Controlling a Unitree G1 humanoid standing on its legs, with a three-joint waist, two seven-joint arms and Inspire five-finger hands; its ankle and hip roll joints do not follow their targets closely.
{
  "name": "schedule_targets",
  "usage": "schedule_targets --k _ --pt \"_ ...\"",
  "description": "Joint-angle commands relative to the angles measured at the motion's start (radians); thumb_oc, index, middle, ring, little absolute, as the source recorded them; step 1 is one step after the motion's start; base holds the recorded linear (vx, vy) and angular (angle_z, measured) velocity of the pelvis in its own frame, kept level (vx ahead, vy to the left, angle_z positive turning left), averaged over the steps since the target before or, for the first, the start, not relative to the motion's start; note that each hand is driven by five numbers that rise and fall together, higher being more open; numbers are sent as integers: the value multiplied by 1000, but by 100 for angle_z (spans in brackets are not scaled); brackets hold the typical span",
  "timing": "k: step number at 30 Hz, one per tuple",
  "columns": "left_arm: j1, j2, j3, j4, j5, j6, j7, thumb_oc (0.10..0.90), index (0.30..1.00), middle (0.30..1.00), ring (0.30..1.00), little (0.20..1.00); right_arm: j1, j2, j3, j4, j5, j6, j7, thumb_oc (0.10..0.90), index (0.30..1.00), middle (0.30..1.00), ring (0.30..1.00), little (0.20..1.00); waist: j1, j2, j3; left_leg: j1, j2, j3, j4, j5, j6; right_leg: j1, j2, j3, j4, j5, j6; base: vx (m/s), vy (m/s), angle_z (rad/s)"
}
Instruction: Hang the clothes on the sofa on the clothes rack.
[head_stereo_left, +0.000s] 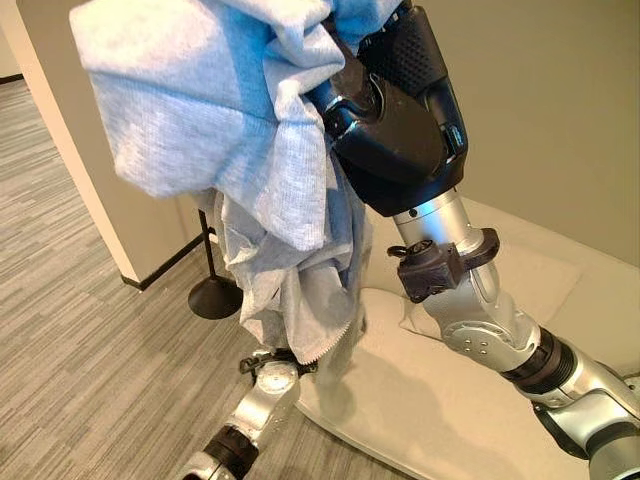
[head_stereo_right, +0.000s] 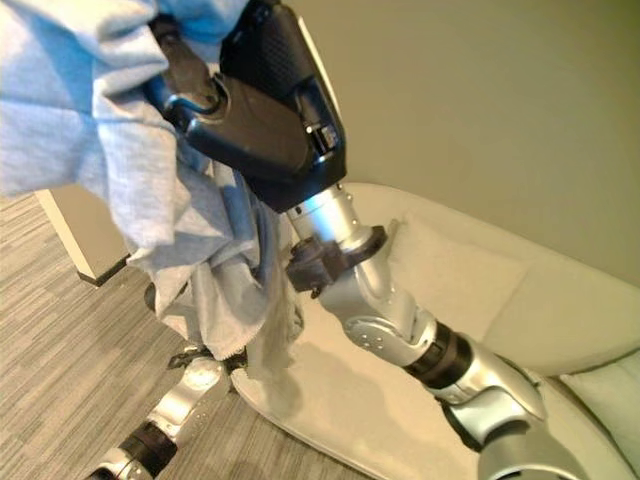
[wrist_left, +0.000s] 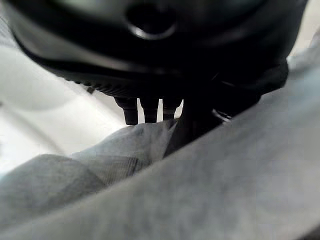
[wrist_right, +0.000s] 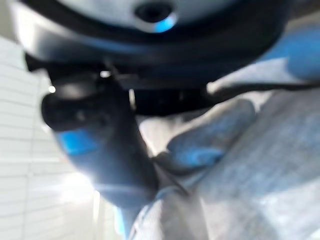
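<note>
Cream sofa at right, near the wall. Grey garment raised high above sofa edge, bunched, clamped in right hand. Left hand under hanging cloth; finger state: cannot tell. Rack base on floor, left.

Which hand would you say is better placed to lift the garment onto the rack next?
Probably the right hand: it is raised high with the grey garment bunched in its grip. The left hand sits low beneath the hanging cloth, near the rack's base.
</note>
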Motion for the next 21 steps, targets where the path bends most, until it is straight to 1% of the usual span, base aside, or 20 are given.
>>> schedule_targets --k 1,2,3,4,7,8,9,10,13,15,16,18,20,21 --pt "-226 -88 -45 35 -80 -111 -75 800 900 900 900 900 -116 43 -90 1 -6 -115 -20 400 300 300 300 300 25 14 -67 46 112 21 4 -99 -53 -47 -73 -13 40 -39 60 2 7 -6" --pt "-235 -114 -55 50 -141 -108 -98 800 900 900 900 900 -107 62 -90 3 -10 -113 -21 400 300 300 300 300 21 17 -66 47 110 24 4 -100 -51 -48 -73 -10 41 -38 61 1 8 -6" --pt "-248 -130 -67 59 -173 -108 -108 800 900 900 900 900 -101 89 -88 6 -9 -108 -26 400 300 300 300 300 16 18 -65 48 109 27 4 -101 -51 -51 -74 -6 41 -35 61 4 3 -10" --pt "-250 -148 -74 71 -218 -107 -122 800 900 900 900 900 -97 96 -84 8 -7 -107 -29 400 300 300 300 300 12 19 -64 50 109 30 4 -103 -50 -52 -75 -3 40 -34 61 10 2 -8" --pt "-272 -185 -82 125 -271 -93 -137 800 900 900 900 900 -83 133 -76 6 -1 -103 -36 400 300 300 300 300 -1 25 -63 54 107 39 4 -105 -49 -57 -77 8 39 -30 62 6 0 -2" --pt "-272 -185 -82 125 -271 -93 -137 618 627 627 627 627 -83 133 -76 6 -1 -103 -36 400 300 300 300 300 -1 25 -63 54 107 39 4 -105 -49 -57 -77 8 39 -30 62 12 -8 -4" --pt "-285 -194 -73 144 -284 -93 -134 400 300 300 300 300 -68 142 -76 5 -4 -103 -40 400 300 300 300 300 -5 27 -62 55 105 40 4 -106 -49 -57 -77 11 39 -29 62 12 0 -9" --pt "-302 -195 -48 158 -301 -106 -133 400 300 300 300 300 -54 152 -82 9 -7 -98 -34 400 300 300 300 300 -10 31 -62 56 103 44 4 -107 -49 -59 -78 14 39 -29 63 12 0 -12" --pt "-296 -192 -24 145 -329 -116 -127 400 300 300 300 300 -29 156 -89 12 -6 -96 -31 400 300 300 300 300 -11 33 -63 58 102 47 4 -108 -48 -59 -79 17 38 -28 63 12 -2 -8" --pt "-275 -186 3 125 -349 -130 -116 400 300 300 300 300 -2 150 -107 2 -6 -100 -29 400 300 300 300 300 -9 35 -65 61 101 49 4 -109 -48 -56 -80 17 37 -28 63 18 -9 0" --pt "-255 -178 35 111 -364 -141 -100 400 300 300 300 300 28 148 -123 -2 -13 -105 -34 400 300 300 300 300 -3 38 -65 62 100 47 4 -110 -47 -53 -81 12 37 -30 63 0 0 0" --pt "-199 -147 100 25 -382 -169 -68 400 300 300 300 300 80 144 -164 -6 -31 -103 -49 400 300 300 300 300 12 44 -64 60 96 36 4 -109 -44 -49 -83 0 40 -32 60 0 0 0" --pt "-127 -97 198 -104 -394 -201 -32 400 300 300 300 300 140 103 -204 -20 -50 -85 -50 400 300 300 300 300 30 48 -64 58 93 26 4 -109 -43 -41 -81 -12 40 -37 59 18 -16 8" --pt "-106 -81 228 -137 -389 -205 -25 400 300 300 300 300 151 86 -208 -24 -53 -75 -47 400 300 300 300 300 35 48 -64 57 93 25 4 -109 -43 -39 -81 -15 40 -38 59 15 -17 11"
